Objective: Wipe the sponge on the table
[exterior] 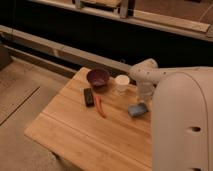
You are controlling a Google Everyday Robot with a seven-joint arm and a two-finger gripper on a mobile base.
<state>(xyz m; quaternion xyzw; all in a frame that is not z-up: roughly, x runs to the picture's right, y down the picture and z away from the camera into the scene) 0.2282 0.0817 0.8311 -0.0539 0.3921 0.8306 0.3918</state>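
Five things are counted on one light-brown wooden butcher-block table (75,131): one round purple bowl (98,77), one small white cup (122,83), one narrow black rectangular object (89,96), one thin orange-red stick (100,106) and one flat blue-grey sponge (137,110). One robot gripper (144,98) is seen directly above the sponge.

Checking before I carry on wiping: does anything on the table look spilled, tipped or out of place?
Nothing stands out. The purple bowl and white cup stand upright, nothing spilled around them; the black block and orange stick lie flat on the table. The gripper sits shut on the sponge.
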